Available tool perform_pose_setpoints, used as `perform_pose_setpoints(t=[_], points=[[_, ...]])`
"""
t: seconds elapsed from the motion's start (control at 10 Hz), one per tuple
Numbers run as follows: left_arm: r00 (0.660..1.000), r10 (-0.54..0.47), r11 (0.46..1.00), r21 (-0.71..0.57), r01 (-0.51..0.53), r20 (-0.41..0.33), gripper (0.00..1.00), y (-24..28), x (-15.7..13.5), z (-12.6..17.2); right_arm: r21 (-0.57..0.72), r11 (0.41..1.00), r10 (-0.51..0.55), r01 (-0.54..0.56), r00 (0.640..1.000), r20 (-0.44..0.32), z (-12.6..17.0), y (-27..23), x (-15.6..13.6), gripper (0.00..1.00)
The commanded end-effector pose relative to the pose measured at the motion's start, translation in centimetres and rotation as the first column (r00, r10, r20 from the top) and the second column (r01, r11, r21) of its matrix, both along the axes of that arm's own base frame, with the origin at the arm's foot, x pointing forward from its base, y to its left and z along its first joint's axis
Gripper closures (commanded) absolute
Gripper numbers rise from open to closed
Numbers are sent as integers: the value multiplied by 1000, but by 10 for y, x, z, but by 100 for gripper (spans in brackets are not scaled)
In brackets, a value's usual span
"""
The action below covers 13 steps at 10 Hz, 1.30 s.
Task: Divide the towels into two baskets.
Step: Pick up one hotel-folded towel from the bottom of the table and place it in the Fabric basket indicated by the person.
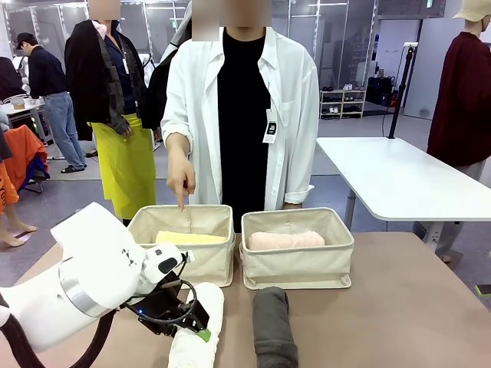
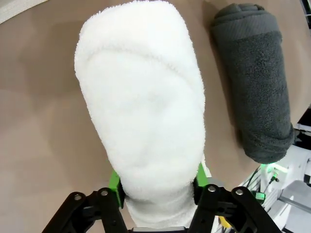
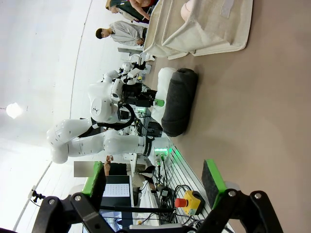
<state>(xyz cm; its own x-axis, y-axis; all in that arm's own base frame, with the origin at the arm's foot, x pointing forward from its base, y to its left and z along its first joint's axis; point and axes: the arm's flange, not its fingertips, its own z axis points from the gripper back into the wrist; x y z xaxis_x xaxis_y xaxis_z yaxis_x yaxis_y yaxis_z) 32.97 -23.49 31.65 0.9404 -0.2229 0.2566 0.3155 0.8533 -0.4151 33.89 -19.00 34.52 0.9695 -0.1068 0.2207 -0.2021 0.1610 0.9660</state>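
Beyond the left jaws on the worktop (image 1: 399, 307) stand two baskets: the left basket (image 1: 184, 261) holds the yellow towel (image 1: 188, 238), the right basket (image 1: 299, 267) the pink towel (image 1: 288, 240). The left jaws are clamped round the white towel (image 2: 146, 107), with the grey towel (image 2: 257, 82) lying just beside them. The right jaws gape wide, empty. A person's hand (image 1: 182, 180) points down at the left basket.

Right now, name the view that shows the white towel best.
Left wrist view: the white towel lies close, its near end clamped in the left gripper. The front view has that gripper covering part of it; the right wrist view shows a strip behind the dark grey towel.
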Motion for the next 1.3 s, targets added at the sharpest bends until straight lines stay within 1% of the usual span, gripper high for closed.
perform_pose_setpoints(t=[0.0,0.1,0.2,0.3,0.4,0.5,0.6,0.7,0.8,0.9,1.0,1.1,1.2], points=[[1000,-19,999,-43,19,2,59,24,-27,-2,-8,1000,-1,1,1000,1,2,2,-3,0],[1000,-7,999,-37,6,-4,47,27,-27,5,-8,1000,-1,1,1000,1,2,2,-3,0],[1000,-7,999,-44,7,4,79,30,-28,20,-8,1000,-1,1,1000,1,2,2,-3,0],[998,-62,996,-57,64,34,79,38,-30,48,-8,1000,-1,1,1000,1,2,2,-3,0],[985,-159,985,-57,163,63,79,49,-33,76,-8,1000,-1,1,1000,1,2,2,-3,0],[960,-268,960,-56,273,75,79,60,-33,97,-8,1000,-1,1,1000,1,2,2,-3,0],[932,-347,936,-24,351,106,79,70,-32,114,-8,1000,-1,1,1000,1,2,2,-3,0],[885,-434,900,28,436,170,79,79,-30,128,-8,1000,-1,1,1000,1,2,2,-3,0],[836,-514,858,98,505,195,79,88,-28,138,-8,1000,-1,1,1000,1,2,2,-3,0],[751,-625,780,180,599,211,79,101,-24,145,-8,1000,-1,1,1000,1,2,2,-3,0],[626,-739,673,233,702,248,79,114,-21,153,-8,1000,-1,1,1000,1,2,2,-3,0],[549,-775,630,325,705,313,79,124,-17,162,-8,1000,-1,1,1000,1,2,2,-3,0],[471,-798,598,403,692,375,79,133,-14,165,-8,1000,-1,1,1000,1,2,2,-3,0]])
